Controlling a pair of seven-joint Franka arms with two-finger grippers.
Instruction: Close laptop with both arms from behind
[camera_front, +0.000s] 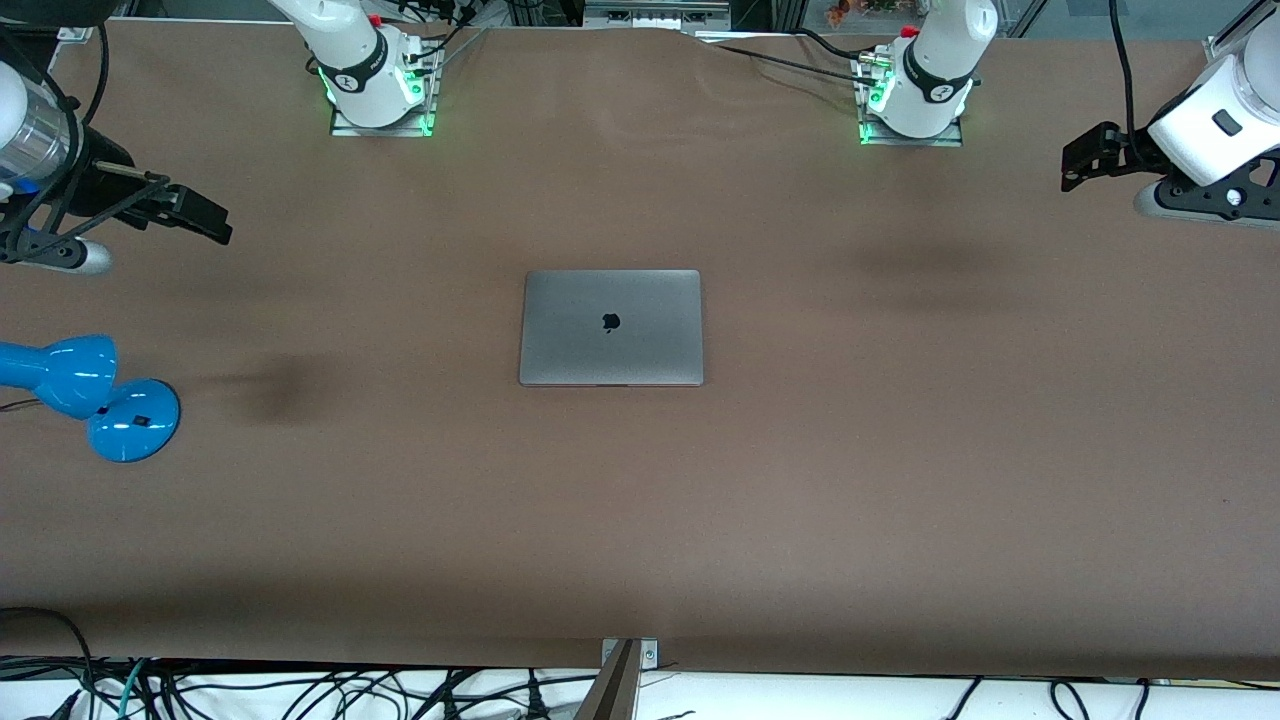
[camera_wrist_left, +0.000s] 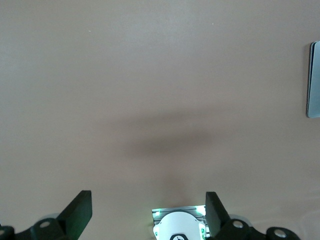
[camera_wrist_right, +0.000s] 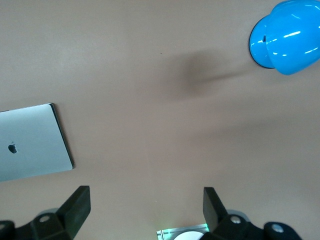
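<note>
Mid-tabletop (camera_front: 800, 480) lay the shut laptop (camera_front: 611, 327); left gripper (camera_front: 1085, 158) and right gripper (camera_front: 195, 212) hovered apart, fingers spread.

- The slim grey metal laptop (camera_front: 611, 327) lies shut and flat on the brown table (camera_front: 900, 480), midway between the two arm bases and nearer the front camera than both.
- The glossy blue desk lamp (camera_front: 85, 395) stands at the right arm's end — well apart from the laptop.
- The right gripper (camera_front: 195, 213) hangs over the table at that same end, above bare table beside the lamp.
- The left gripper (camera_front: 1085, 155) hangs over the left arm's end — well apart from the laptop.
</note>
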